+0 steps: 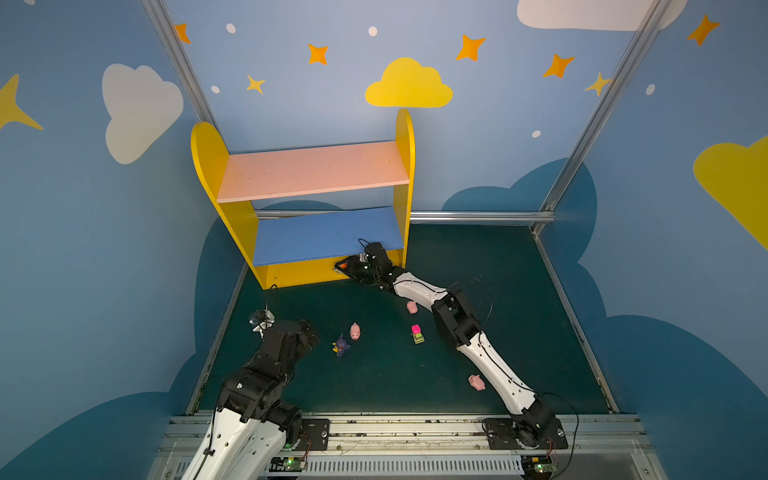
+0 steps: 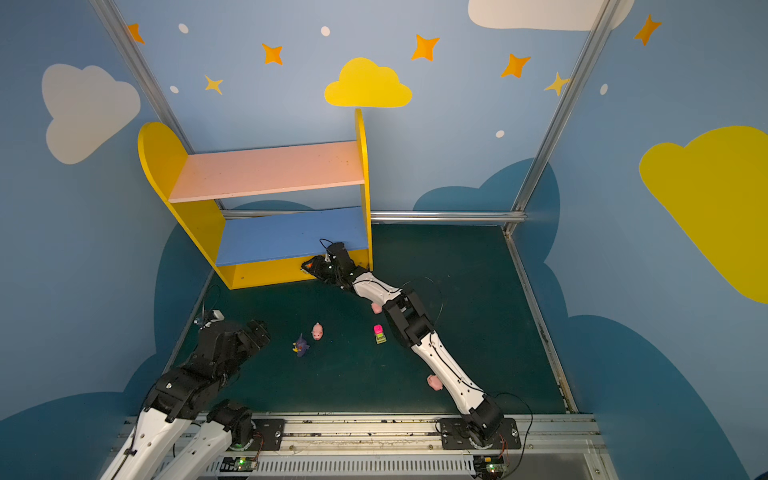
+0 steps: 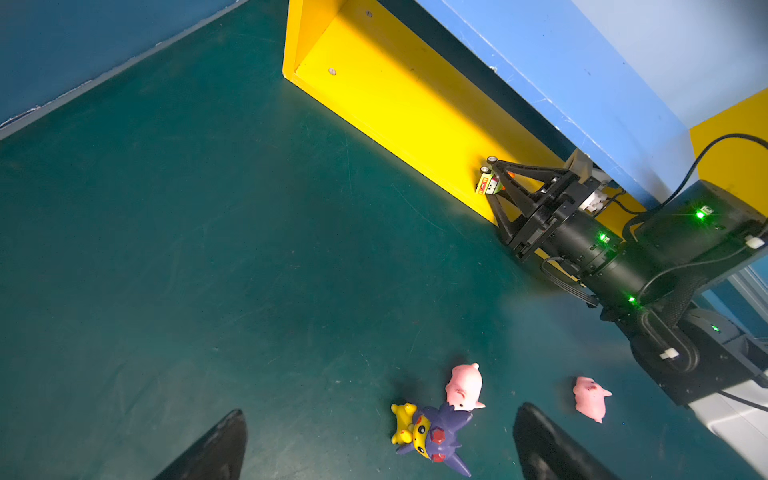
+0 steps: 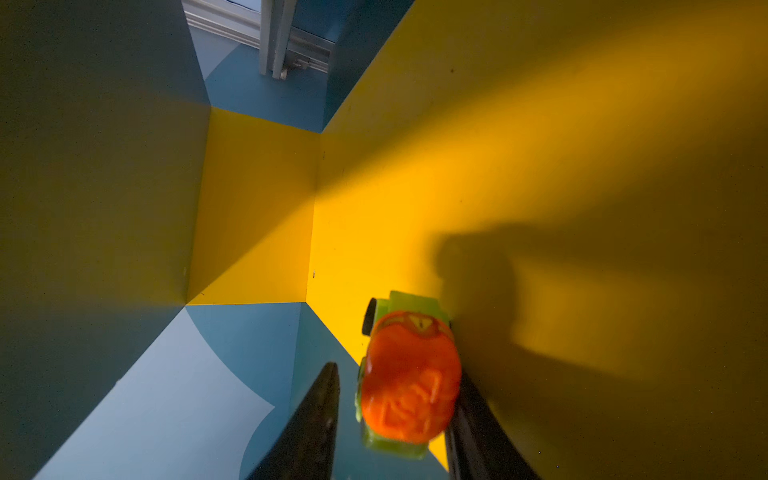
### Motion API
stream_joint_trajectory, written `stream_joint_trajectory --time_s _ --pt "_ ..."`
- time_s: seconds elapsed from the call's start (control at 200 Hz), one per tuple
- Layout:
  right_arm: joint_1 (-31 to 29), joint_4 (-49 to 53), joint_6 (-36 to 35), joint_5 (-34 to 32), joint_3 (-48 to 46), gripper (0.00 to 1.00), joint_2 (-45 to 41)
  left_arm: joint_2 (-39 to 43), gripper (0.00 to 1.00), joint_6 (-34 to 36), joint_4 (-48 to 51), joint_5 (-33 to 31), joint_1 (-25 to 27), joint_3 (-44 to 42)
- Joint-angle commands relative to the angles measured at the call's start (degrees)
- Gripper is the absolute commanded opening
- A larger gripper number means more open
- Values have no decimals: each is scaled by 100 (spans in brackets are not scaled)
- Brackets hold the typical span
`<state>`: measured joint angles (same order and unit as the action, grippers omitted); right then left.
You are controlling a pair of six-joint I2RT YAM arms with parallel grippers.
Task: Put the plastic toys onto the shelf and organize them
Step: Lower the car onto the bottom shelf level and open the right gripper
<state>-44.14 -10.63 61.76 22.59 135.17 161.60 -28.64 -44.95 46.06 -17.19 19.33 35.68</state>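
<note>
Top views: the shelf (image 1: pixel 309 172) stands upper centre, both boards bare. The right tool (image 1: pixel 341 267) is inside the yellow base compartment at mid-frame. On the green table (image 1: pixel 374 390), lower centre, lie a pig (image 1: pixel 355 331), a purple-hooded figurine (image 1: pixel 340 345), a pink-topped car (image 1: pixel 417 333), a second pig (image 1: pixel 412 307) and a third pig (image 1: pixel 476 382).

Left wrist view: the left tool (image 3: pixel 382 409) is spread wide and empty.

Right wrist view: an orange-topped car (image 4: pixel 409 386) sits between narrow fingers (image 4: pixel 316 424). One finger touches it and the other seems just clear. I cannot tell whether it is gripped.
</note>
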Motion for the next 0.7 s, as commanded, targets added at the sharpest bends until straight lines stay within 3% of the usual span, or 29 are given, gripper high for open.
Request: stream_joint_trajectory --time_s 0.0,0.696 --pt "-10 -345 -15 105 -168 42 -369 44 100 78 12 -3 -24 -9" --pt "38 -1470 153 332 -862 45 -704 30 100 185 -115 133 -18 -8"
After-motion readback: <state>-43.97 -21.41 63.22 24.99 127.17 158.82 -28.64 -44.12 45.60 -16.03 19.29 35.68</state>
